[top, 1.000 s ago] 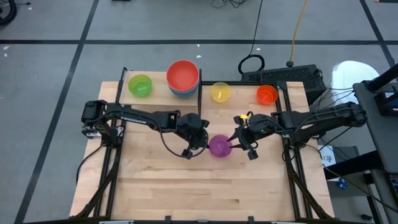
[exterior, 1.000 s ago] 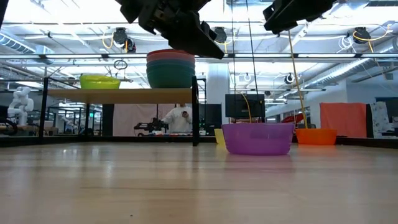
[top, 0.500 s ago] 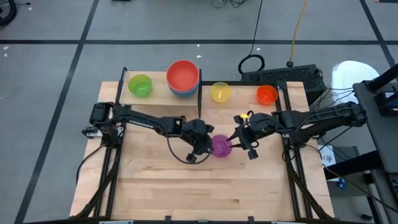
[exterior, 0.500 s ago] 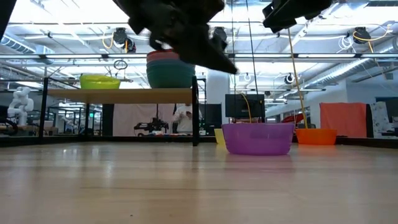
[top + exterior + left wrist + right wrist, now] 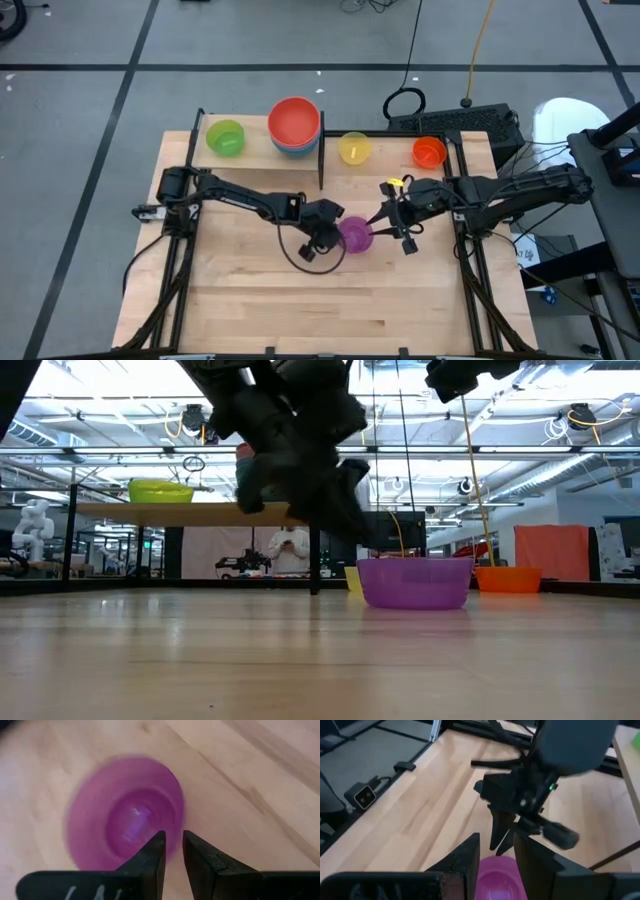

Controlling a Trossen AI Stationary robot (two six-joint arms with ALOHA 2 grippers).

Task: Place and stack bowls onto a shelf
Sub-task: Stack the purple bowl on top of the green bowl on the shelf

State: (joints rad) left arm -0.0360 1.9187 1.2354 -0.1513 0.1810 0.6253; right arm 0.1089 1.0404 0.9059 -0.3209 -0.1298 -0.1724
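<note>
A purple bowl (image 5: 356, 236) (image 5: 415, 582) rests upright on the table. My left gripper (image 5: 335, 233) (image 5: 170, 851) is open and slants down just over the bowl's left rim; the bowl (image 5: 125, 815) is left of centre in its wrist view. My right gripper (image 5: 386, 222) (image 5: 496, 851) is open, well above the bowl's right side. The shelf (image 5: 255, 156) (image 5: 190, 513) carries a green bowl (image 5: 225, 137) (image 5: 160, 491) and a stack topped by a red bowl (image 5: 294, 120). A yellow bowl (image 5: 354, 148) and an orange bowl (image 5: 429, 152) sit on the table behind.
The shelf's black upright end bar (image 5: 320, 160) (image 5: 314, 540) stands just left of the yellow bowl. A black keyboard (image 5: 455, 122) lies past the table's far right corner. Bare wood (image 5: 330, 300) stretches across the table's near half.
My left gripper has gone down and toward the table's right edge, closing in on the purple bowl's left rim, and its wrist has rolled a little. The bowl has stayed where it was.
</note>
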